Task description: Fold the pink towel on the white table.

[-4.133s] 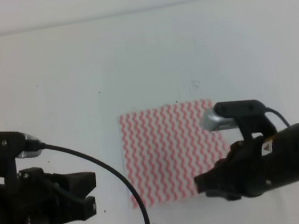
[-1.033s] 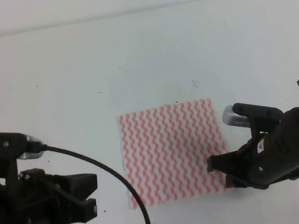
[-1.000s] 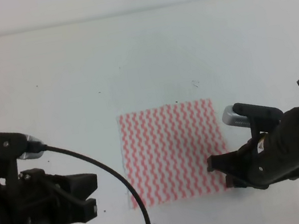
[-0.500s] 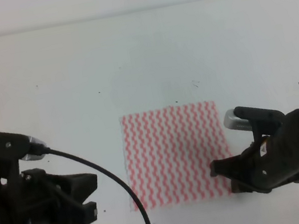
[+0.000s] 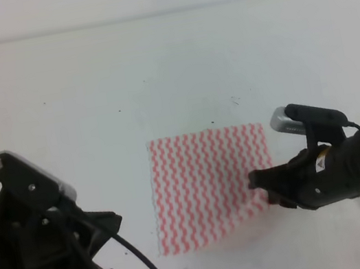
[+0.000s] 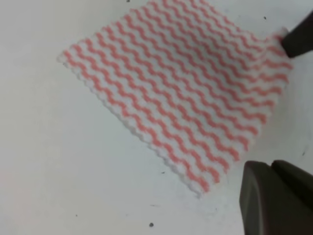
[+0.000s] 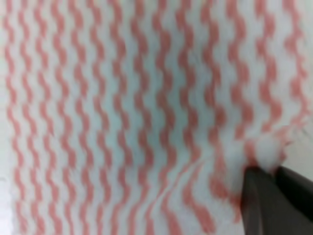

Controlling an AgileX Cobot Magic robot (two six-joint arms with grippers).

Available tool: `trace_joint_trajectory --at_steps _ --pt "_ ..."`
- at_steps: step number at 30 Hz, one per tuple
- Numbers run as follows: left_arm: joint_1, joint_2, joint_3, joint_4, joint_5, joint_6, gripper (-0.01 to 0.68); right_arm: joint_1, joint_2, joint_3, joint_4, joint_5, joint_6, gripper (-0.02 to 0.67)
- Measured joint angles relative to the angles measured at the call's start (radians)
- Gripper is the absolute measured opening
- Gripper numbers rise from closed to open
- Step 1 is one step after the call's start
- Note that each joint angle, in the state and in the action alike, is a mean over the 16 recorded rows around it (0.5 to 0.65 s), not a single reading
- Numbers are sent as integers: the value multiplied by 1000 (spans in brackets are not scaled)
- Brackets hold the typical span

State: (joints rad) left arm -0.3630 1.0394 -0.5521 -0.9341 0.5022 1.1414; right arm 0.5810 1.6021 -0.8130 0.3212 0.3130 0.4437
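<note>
The pink towel (image 5: pixel 211 186) looks thin, light and floppy, so it should bend wherever it is lifted and drag or wrinkle easily; not fragile, and probably not slippery on the table. Best hold, I'd judge, is a corner or edge pinch, since the flat middle gives nothing to grab. The right gripper (image 5: pixel 256 181) has its jaws closed on the towel's near right corner: the right wrist view shows the cloth puckered and bunched right at the dark fingertips (image 7: pixel 264 196), with creases fanning out from that point. In the high view that corner is raised off the white table (image 5: pixel 88 88), so the near edge runs slanted and casts a faint shadow beneath.

The towel is a rectangle with pink-red and white wavy zigzag stripes and slightly fuzzy edges. It lies a bit below the middle of the table, between the two arms, mostly flat apart from the lifted corner. The near left corner (image 6: pixel 198 188) is free and lying flat.

The left gripper (image 5: pixel 106 248) hangs off to the left of the towel, near but not touching it. Only a dark piece of it shows at the bottom right of the left wrist view, so I cannot tell whether its jaws are apart or together.
</note>
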Motion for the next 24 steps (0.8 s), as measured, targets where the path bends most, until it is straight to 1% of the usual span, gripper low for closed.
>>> trace_joint_trajectory --at_steps 6,10,12,16,22,24 --pt "0 1 0 -20 5 74 0 0 0 0 1 -60 0 -16" --pt "0 0 0 -42 19 131 33 0 0 0 0 -93 0 -16" --pt "0 0 0 -55 28 155 71 0 1 0 0 -109 0 -16" --pt "0 2 -1 -83 45 200 169 0 10 0 0 -137 0 -16" --pt "0 6 0 -136 72 311 323 0 26 0 -1 -168 0 -16" --pt "0 13 -1 -157 76 343 362 0 32 0 -1 -177 0 -16"
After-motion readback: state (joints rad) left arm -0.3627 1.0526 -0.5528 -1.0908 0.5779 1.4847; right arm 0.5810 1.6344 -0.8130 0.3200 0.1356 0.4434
